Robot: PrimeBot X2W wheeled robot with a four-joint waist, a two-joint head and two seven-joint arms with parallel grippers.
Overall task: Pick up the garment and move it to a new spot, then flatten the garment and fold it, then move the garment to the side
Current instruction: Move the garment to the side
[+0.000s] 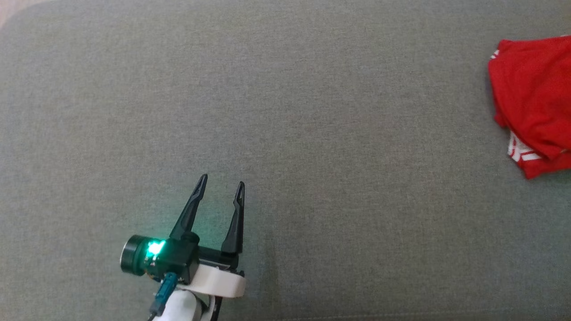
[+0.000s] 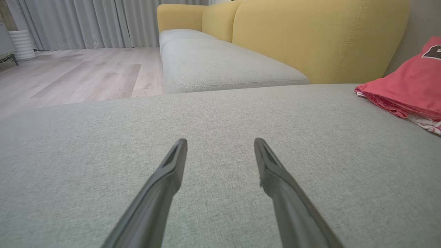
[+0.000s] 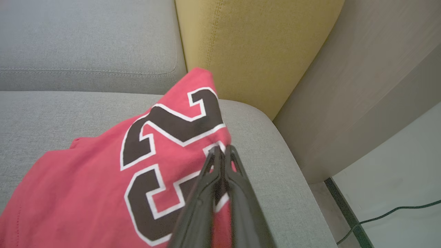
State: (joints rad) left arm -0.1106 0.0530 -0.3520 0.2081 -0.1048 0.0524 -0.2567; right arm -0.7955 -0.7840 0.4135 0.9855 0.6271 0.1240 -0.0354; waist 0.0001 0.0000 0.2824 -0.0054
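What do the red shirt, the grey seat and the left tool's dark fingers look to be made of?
The red shirt looks like soft matte knit, probably jersey: it drapes and creases. The grey seat is matte woven upholstery, flecked weave showing. The fingers of the left tool seem hard dark plastic, smooth with faint sheen.

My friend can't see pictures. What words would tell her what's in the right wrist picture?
The right gripper, its fingers shut, pinches the edge of a red garment with big black-and-white numbers, lying on a grey sofa cushion. A yellow backrest stands behind it.
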